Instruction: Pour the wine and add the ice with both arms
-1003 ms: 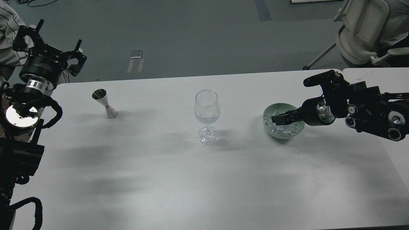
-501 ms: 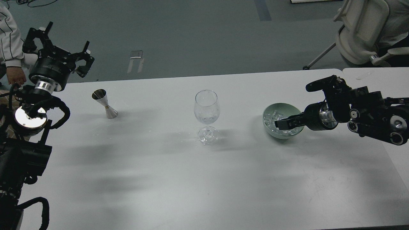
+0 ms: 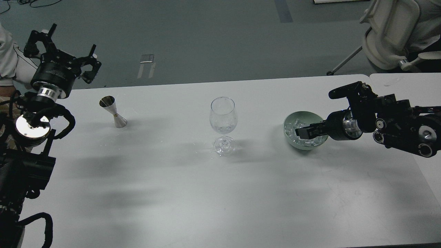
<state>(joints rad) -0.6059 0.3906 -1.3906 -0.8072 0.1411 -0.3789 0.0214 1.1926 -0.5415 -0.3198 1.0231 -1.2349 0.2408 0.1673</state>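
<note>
A clear stemmed glass (image 3: 223, 119) stands mid-table with something clear and glassy low in its bowl; I cannot tell wine from ice there. A pale green bowl (image 3: 288, 137) to its right holds a heap of ice (image 3: 293, 128). My right gripper (image 3: 300, 133) reaches in from the right with its dark tips down in the bowl among the ice; I cannot tell whether it holds a chunk. A steel jigger (image 3: 113, 112) stands at the left. My left gripper (image 3: 63, 51) is raised past the table's far left corner, open and empty.
The white table (image 3: 220, 193) has its far edge just behind the jigger and a second table (image 3: 403, 81) abutting at the right. A white chair (image 3: 389, 31) stands beyond the right corner. A person's arm (image 3: 8, 65) shows at the far left edge.
My left gripper sank slightly and shifted right, staying open. My right gripper drew back a little to the right inside the bowl, then held with its tips in the ice.
</note>
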